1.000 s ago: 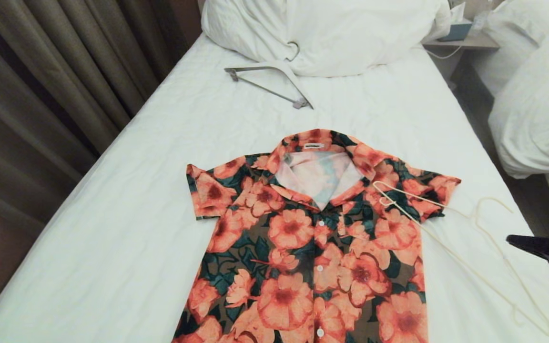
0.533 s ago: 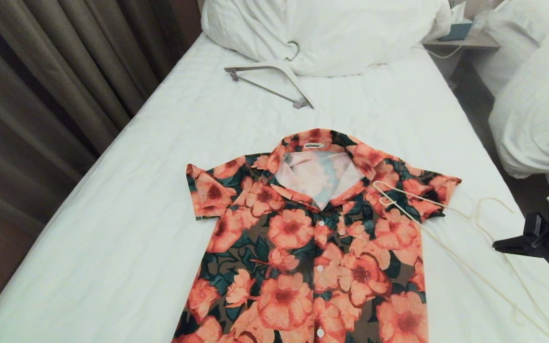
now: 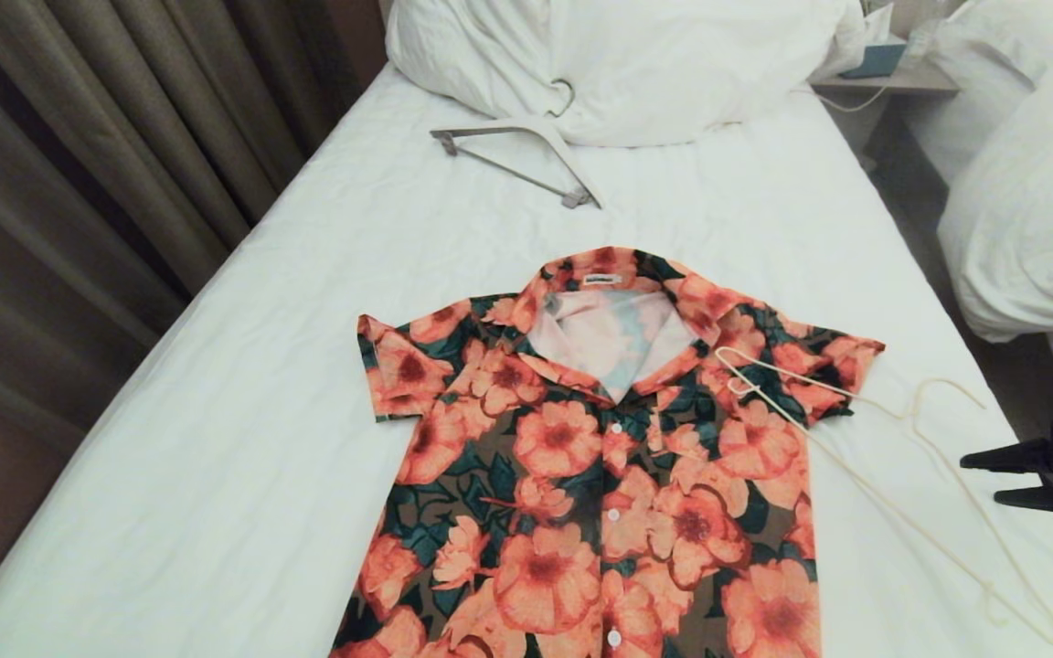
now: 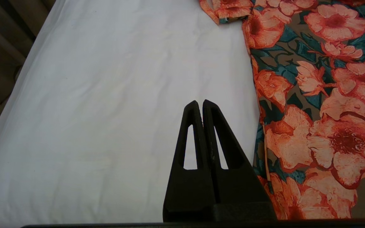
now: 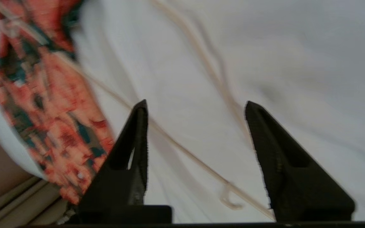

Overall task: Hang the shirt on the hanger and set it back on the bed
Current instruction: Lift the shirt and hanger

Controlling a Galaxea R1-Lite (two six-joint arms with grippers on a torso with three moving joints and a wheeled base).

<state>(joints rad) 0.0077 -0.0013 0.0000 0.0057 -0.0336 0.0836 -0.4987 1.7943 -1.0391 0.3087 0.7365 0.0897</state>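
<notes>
- While the right gripper (image 3: 979, 477) hangs at the bed's right edge with its jaws apart, the thin cream-white wire hanger (image 3: 892, 498) lies just beside them, toward the shirt.
- Its long side runs slantwise from the near right corner up onto the flowery orange-and-green short-sleeved shirt (image 3: 600, 475), flat on the narrow white-sheeted bed (image 3: 216, 439).
- Over bare sheet on the other side, the left gripper (image 4: 200, 106) has jaws together, so the right arm is nearer.

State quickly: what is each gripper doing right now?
Left gripper: shut, holding nothing, over the bed.
Right gripper: open, empty, above the hanger.
</notes>
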